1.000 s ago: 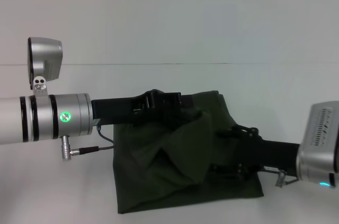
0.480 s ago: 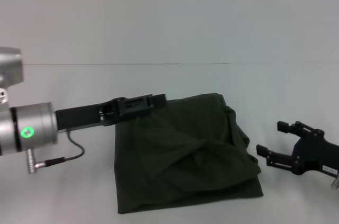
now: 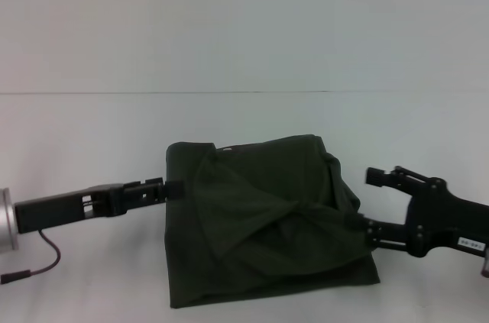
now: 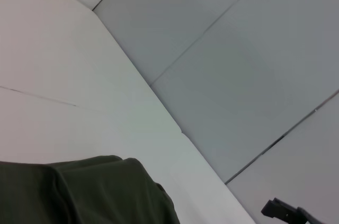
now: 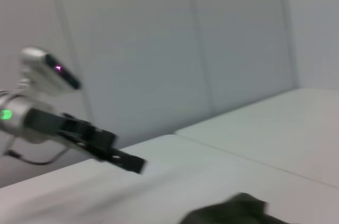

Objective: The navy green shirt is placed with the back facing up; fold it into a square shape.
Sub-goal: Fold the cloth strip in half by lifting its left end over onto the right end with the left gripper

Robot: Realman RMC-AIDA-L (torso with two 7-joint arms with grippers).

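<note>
shirt [image 4: 85, 192] edge-cropped in left wrist view

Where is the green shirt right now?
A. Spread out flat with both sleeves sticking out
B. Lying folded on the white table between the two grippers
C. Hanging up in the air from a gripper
B: the navy green shirt lies bunched and folded on the white table, left gripper at one side, right gripper at the other.

Dark green shirt [image 4: 90, 192] on the white table [image 4: 63, 123], other arm's hand [image 4: 286, 212] well apart
</note>
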